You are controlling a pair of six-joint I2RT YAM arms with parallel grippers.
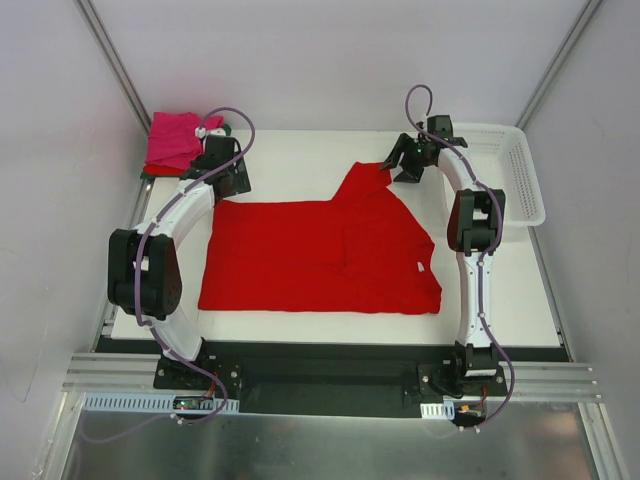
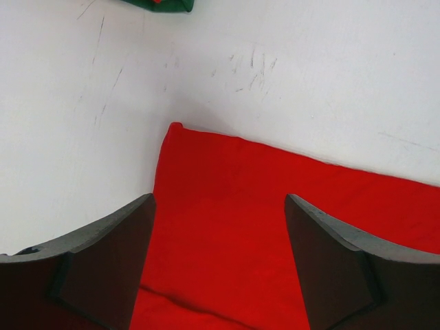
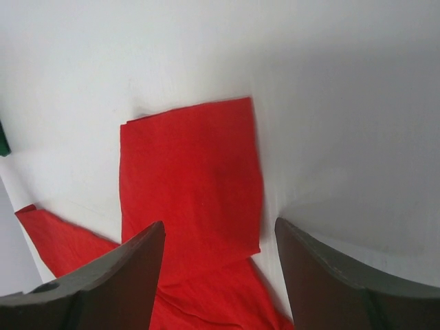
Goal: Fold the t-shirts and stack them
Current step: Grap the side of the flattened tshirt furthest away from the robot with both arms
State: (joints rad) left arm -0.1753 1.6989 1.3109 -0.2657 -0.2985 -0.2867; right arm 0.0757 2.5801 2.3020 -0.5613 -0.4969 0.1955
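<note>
Top view. Item: red t-shirt [image 1: 320, 255], spread flat at the middle of the table [image 1: 300, 150], body in a wide rectangle, one sleeve [image 1: 362, 182] jutting toward 12 o'clock; judged laid out so that folding can begin, none of it yet stacked. Item: folded pile [image 1: 175, 140], magenta uppermost, at the 10 o'clock corner, well apart from the spread shirt; judged to be the stack the red one will join. Item: white basket [image 1: 520, 170] at 2 o'clock, on the table at its right edge. Left gripper [image 1: 228, 170] over the shirt's 10 o'clock corner; right gripper [image 1: 400, 165] just beside the sleeve at its 3 o'clock side. Open room: bare table along the 12 o'clock edge and a narrow strip at 6 o'clock; little margin at 9 o'clock, where the left arm curves round. Left wrist view. Jaws stand wide and hold nothing; the shirt's corner [image 2: 175, 130] lies between and beyond them toward 12 o'clock, its hem running off to 4 o'clock; a scrap of green cloth [image 2: 161, 4] at the 12 o'clock edge, probably the pile. Placement reads as lined up to pinch that corner. Right wrist view. Jaws wide, nothing held; the sleeve sits flat between them, its squared end at 12 o'clock, bare table on all its free sides, so a fold inward toward the body looks unobstructed.
</note>
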